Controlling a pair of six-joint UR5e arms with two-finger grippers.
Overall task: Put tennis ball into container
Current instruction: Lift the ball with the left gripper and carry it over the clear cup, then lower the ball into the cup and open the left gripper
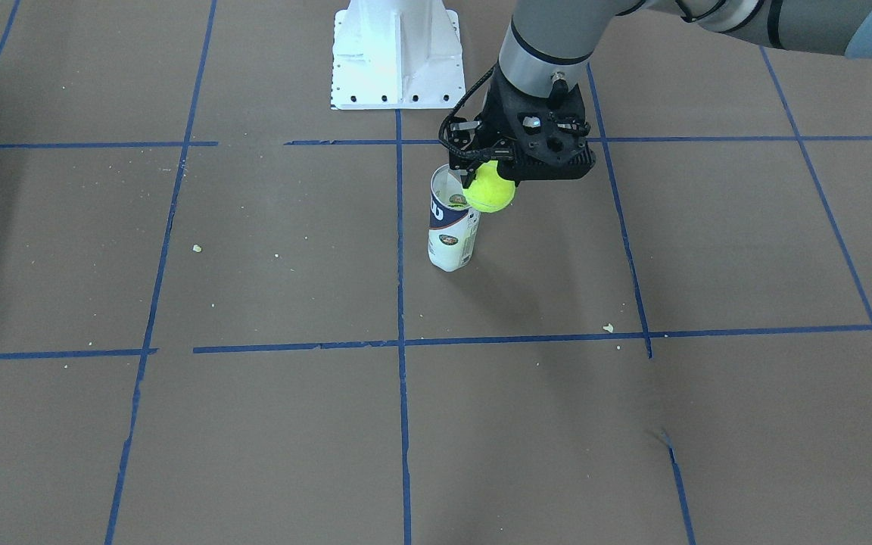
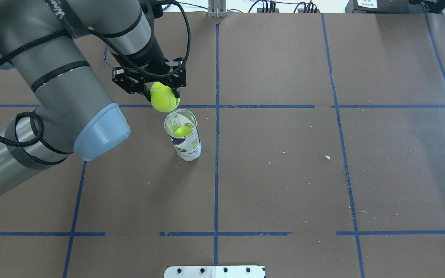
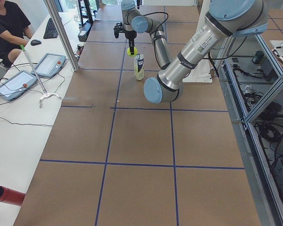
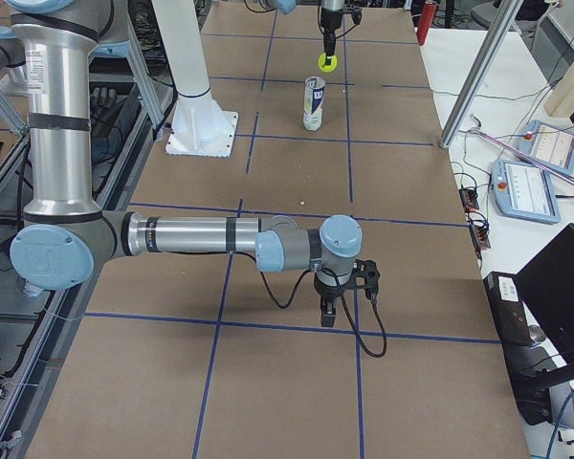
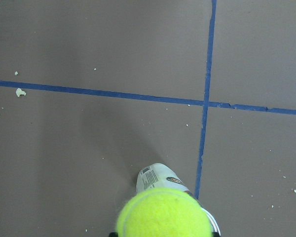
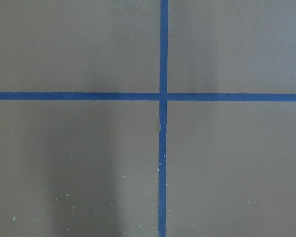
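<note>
The left gripper (image 2: 161,92) pinches the tennis ball (image 2: 164,99), probably light, fuzzy and slightly soft, across its middle, a hold that looks secure, just above the container (image 2: 187,146).

Brown table (image 2: 284,181), blue tape grid (image 2: 216,185)

Fuzzy, matt yellow-green tennis ball (image 2: 164,99) with a felt nap. The container (image 2: 187,146) is a clear, glossy plastic tube with a smooth printed label, navy above and white below. The bench (image 2: 284,185) is covered in a matt brown, paper-like sheet, crossed by smooth blue tape lines (image 2: 216,173) and dotted with pale crumbs (image 2: 327,157). The left gripper (image 2: 163,92) looks like matt black plastic. Its arm (image 2: 64,96) is satin grey metal. The white painted base (image 1: 397,57) has a slight sheen.
</note>
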